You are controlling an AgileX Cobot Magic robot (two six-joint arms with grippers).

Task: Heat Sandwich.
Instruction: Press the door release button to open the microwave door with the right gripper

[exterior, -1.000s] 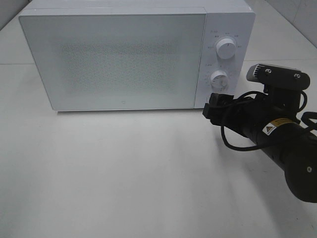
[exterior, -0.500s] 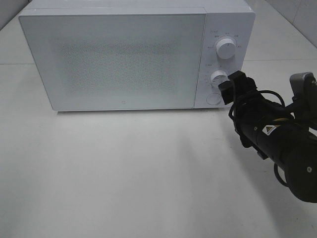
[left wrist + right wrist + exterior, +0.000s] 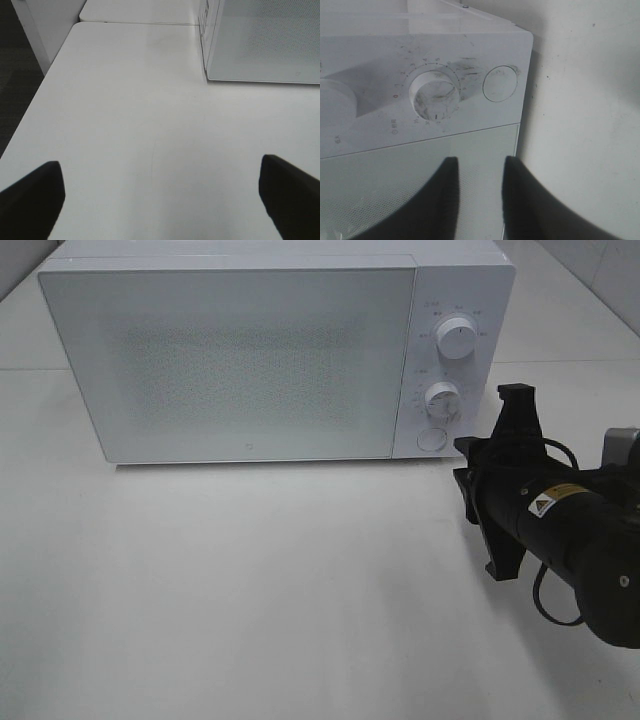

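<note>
The right gripper (image 3: 481, 165) has been drawn back from the lower dial (image 3: 441, 400) of the boxy white microwave (image 3: 455, 280), and its fingers are narrowed to a slim, empty gap, so the timer is judged set. The left gripper (image 3: 160, 172) is held wide apart over the matte white table (image 3: 250, 590). The sandwich is not seen; it is presumably behind the frosted, speckled door (image 3: 230, 360).
</note>
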